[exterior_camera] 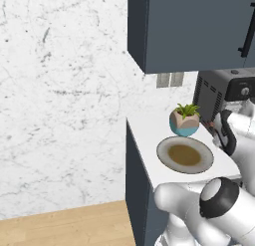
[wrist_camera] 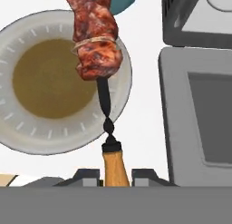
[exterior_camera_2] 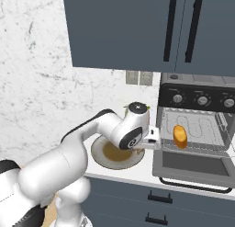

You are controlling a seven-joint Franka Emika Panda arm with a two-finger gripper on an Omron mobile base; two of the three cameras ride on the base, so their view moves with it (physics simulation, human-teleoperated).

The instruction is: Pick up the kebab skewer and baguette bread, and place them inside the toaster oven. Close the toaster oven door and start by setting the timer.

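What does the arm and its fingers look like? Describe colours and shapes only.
The arm is glossy white, built of thick rounded segments with dark grey to black bands at the joints. A round cap with a dark ring and pale centre sits near the wrist. The gripper ends in two small, dark grey, blocky fingers. No cables or lettering are visible.

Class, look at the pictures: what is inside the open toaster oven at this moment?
On the wire rack of the toaster oven lies the baguette bread, near the rack's left front. The rest of the rack looks bare. The cavity's far back is well lit and shows only the heating coil.
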